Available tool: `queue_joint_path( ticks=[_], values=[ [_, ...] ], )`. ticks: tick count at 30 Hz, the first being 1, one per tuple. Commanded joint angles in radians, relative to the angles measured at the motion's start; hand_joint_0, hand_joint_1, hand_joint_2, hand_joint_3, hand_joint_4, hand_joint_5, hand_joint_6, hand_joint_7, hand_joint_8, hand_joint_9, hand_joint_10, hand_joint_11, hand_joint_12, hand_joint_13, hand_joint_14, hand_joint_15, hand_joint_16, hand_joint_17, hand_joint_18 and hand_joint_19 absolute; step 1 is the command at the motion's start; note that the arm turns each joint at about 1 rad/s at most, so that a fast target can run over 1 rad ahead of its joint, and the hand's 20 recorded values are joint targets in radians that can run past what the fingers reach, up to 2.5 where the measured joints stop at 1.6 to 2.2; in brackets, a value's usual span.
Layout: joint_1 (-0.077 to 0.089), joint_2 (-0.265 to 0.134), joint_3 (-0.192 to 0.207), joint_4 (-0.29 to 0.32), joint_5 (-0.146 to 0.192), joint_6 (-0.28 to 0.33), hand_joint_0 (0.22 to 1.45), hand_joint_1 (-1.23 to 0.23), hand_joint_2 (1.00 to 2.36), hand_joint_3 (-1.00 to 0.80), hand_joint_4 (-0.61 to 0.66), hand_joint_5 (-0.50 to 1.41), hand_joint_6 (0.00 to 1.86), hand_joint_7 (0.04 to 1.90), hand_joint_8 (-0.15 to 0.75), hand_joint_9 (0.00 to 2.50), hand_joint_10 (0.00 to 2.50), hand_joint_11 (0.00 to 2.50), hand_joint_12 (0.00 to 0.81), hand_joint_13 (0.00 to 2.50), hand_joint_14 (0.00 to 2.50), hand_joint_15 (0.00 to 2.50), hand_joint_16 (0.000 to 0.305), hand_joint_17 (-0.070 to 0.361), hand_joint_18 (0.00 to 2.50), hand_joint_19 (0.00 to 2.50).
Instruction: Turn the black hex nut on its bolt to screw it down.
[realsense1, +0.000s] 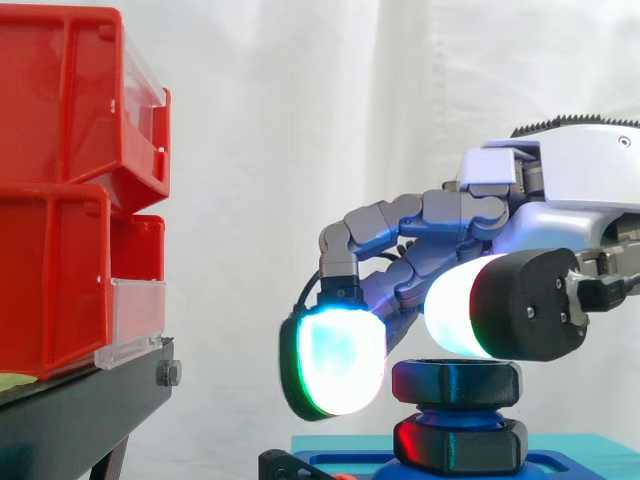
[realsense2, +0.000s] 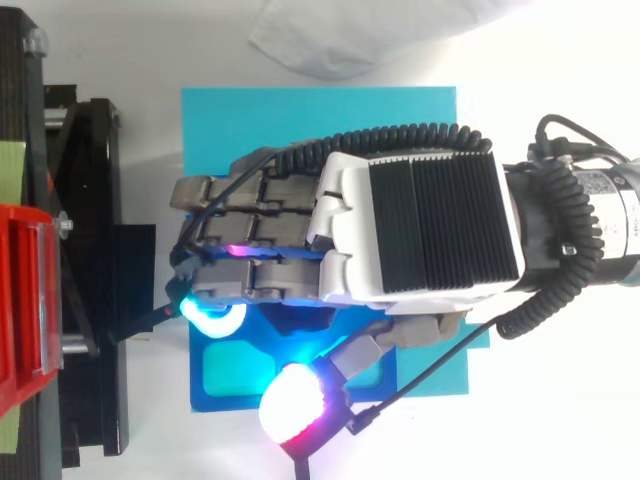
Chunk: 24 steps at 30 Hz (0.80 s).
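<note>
The small black six-sided nut (realsense1: 455, 383) sits on a short blue bolt (realsense1: 455, 412) that stands straight up. A bit of blue bolt shows under the nut, so I think the nut can go down some more. Below that is a second black six-sided piece (realsense1: 465, 445). It may be there to stop the nut at the bottom.

The bolt stands on a dark blue plastic base (realsense2: 225, 375). The base probably keeps the bolt from tipping or spinning when the nut is turned. The base lies on a flat light blue sheet (realsense2: 400, 120) on the white table.

The grey and white robot hand (realsense1: 560, 190) hangs right over the nut, reaching in from the right. From above, it covers the nut. It is low and close, which is where it needs to be to turn the nut. I cannot tell if the hand is holding the nut or is only near it.

Off to the left, well apart from the bolt, are stacked red plastic bins (realsense1: 60, 200) on a black metal stand (realsense1: 80, 410). They are out of the way of the work. A white curtain (realsense1: 300, 120) hangs behind everything.
</note>
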Motion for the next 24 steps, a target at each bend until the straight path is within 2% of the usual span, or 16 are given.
queue_joint_path(
  ticks=[1,8,15,24],
  values=[
    [0.001,-0.002,0.0,0.004,-0.001,-0.001,0.48,-0.37,1.0,-0.5,0.23,-0.11,0.51,1.29,0.287,0.49,0.01,0.29,0.365,0.46,0.0,0.07,0.06,0.134,0.53,0.4],
    [-0.001,-0.002,0.0,0.009,-0.001,-0.001,0.48,-0.37,1.0,-0.5,0.24,-0.12,0.61,1.17,0.29,0.5,0.01,0.29,0.365,0.46,0.0,0.07,0.06,0.134,0.53,0.4],
    [0.004,-0.002,0.0,0.011,-0.001,-0.001,0.48,-0.37,1.0,-0.5,0.24,-0.13,0.64,1.13,0.29,0.5,0.01,0.3,0.366,0.47,0.0,0.07,0.06,0.134,0.54,0.4],
    [0.001,-0.002,0.0,0.011,-0.001,-0.001,0.48,-0.37,1.0,-0.5,0.24,-0.14,0.71,1.06,0.293,0.51,0.01,0.29,0.366,0.47,0.0,0.07,0.06,0.134,0.54,0.4]
  ],
)
